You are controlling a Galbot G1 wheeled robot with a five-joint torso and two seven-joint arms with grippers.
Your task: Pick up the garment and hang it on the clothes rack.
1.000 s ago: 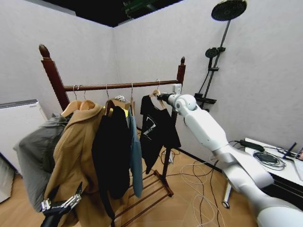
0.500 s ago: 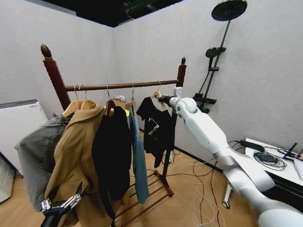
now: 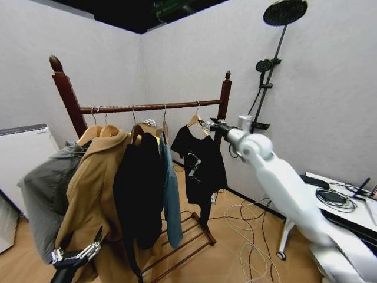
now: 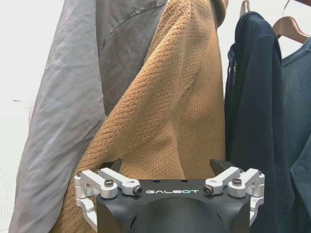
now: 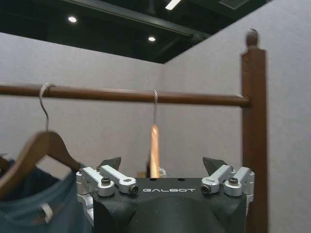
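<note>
Black metal fingers of the left tool (image 3: 75, 256) sit spread at the lower left of the head view, low before the camel-tan coat (image 3: 94, 194) and holding nothing. Centre frame, the clothes rack (image 3: 144, 108) runs its bar left to right between two knobbed posts. Near the bar's right end hangs the garment (image 3: 201, 162), long axis vertical, hem pointing at the floor, its wooden hanger (image 3: 195, 120) hooked over the bar. Right of it, the right tool (image 3: 207, 125) sits beside the hanger's shoulder, jaws apart in the wrist view, gripping nothing.
</note>
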